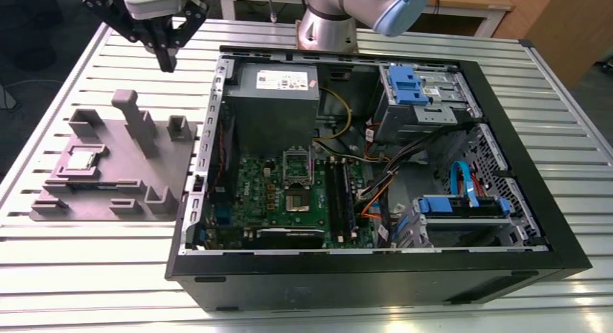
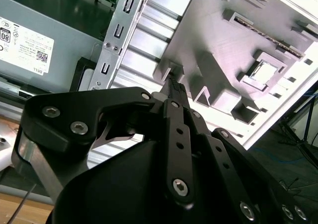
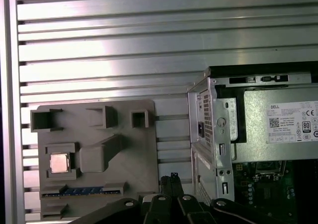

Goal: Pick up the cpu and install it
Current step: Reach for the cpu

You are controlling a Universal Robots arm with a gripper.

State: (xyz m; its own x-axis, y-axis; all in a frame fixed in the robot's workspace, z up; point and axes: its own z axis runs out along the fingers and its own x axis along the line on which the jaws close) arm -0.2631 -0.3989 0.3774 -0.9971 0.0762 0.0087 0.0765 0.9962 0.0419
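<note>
Pincer (image 2: 174,86) is closed, nothing gripped; cpu (image 1: 80,159) is seated in grey tray (image 1: 120,181), eight o'clock from the white-labelled power supply (image 1: 273,107).

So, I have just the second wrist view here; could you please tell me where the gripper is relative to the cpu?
Observer: In the exterior view the gripper hangs shut and empty above the table past the far end of the grey fixture. It is well apart from the cpu, which lies flat in a square recess of the fixture.
Operator: Thank you. And on which side of the fixture is the motherboard?
Observer: On the exterior view's right. The computer case lies open beside the fixture, with the green motherboard on its floor.
</note>
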